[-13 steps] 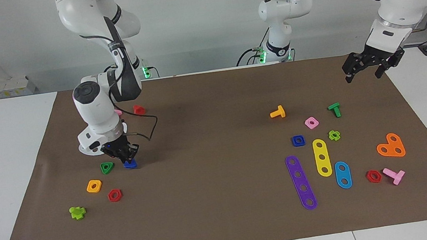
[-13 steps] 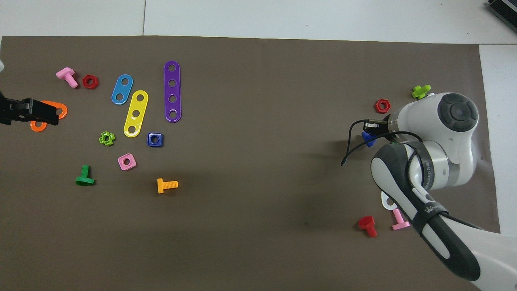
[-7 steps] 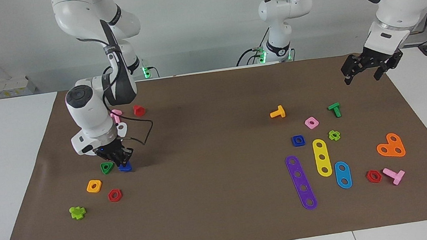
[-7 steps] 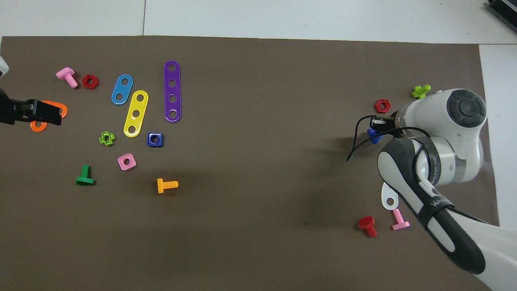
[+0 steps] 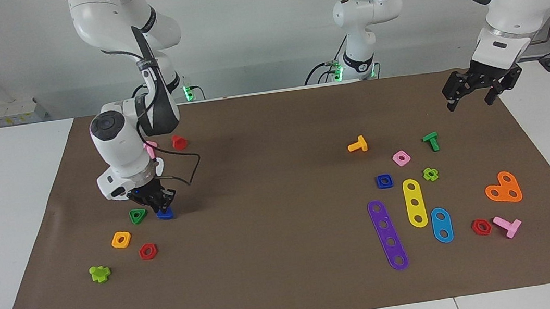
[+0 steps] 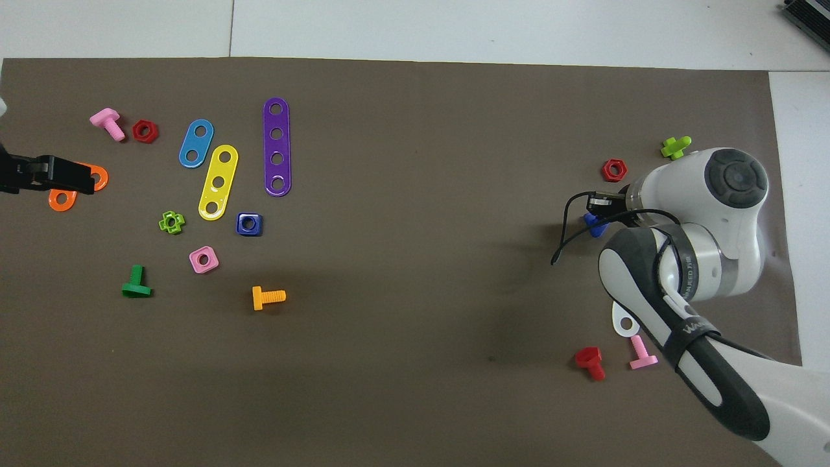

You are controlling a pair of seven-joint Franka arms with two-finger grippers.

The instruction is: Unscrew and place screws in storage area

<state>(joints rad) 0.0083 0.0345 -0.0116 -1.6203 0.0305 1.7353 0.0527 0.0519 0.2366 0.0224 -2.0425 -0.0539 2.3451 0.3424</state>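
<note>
The small blue screw (image 5: 165,214) rests head-down on the brown mat (image 5: 291,289), right beside the green triangular nut (image 5: 137,215). My right gripper (image 5: 160,206) stands straight over it, shut on its stem. In the overhead view the screw (image 6: 593,224) peeks out from under the right gripper (image 6: 600,211). The storage patch (image 5: 132,228) lies among the green nut, the orange square nut (image 5: 121,239) and the red hexagonal nut (image 5: 148,251). My left gripper (image 5: 475,93) is open and empty, up over the mat's corner at the left arm's end, and waits.
A lime cross piece (image 5: 99,273) lies past the red nut. A pink screw (image 5: 150,147) and a red screw (image 5: 178,141) lie near the right arm's base. Purple (image 5: 388,235), yellow and blue strips, a blue square nut (image 5: 384,181) and other pieces fill the left arm's end.
My right gripper shifted a little toward the green nut and partly back, and the blue screw moved with it. The left gripper has barely moved.
</note>
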